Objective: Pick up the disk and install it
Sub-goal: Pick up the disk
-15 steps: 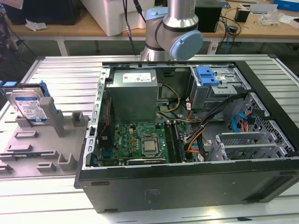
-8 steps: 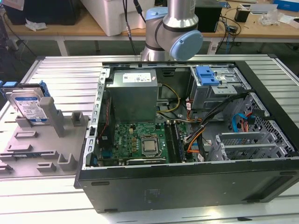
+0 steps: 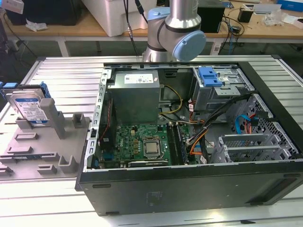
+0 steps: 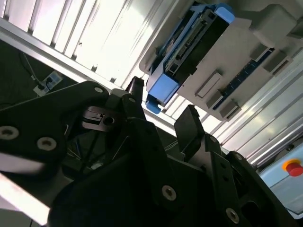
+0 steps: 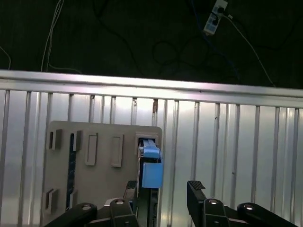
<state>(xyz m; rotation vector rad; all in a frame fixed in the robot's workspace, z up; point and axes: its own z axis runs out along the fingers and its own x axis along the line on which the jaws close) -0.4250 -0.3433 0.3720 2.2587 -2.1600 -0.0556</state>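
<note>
The disk (image 3: pixel 29 106), silver with a white-and-blue label and a blue carrier, stands upright in a slot of a grey holder (image 3: pixel 64 125) at the exterior view's left, on the ribbed metal table. In both wrist views the disk (image 5: pixel 150 165) (image 4: pixel 189 42) shows edge-on in that holder (image 5: pixel 104 189) (image 4: pixel 236 61). My gripper (image 5: pixel 163 187) (image 4: pixel 161 106) is open, its black fingers (image 5: pixel 195 188) apart with nothing between them. It is still some way from the disk and touches nothing. The arm (image 3: pixel 175 28) rises behind the computer case.
An open computer case (image 3: pixel 189 189) lies on its side in the middle, with a motherboard (image 3: pixel 142 142), a grey power supply (image 3: pixel 137 92) and a metal drive cage with a blue clip (image 3: pixel 210 78). Cables cross the case. A red button (image 4: pixel 293 166) sits beyond the holder.
</note>
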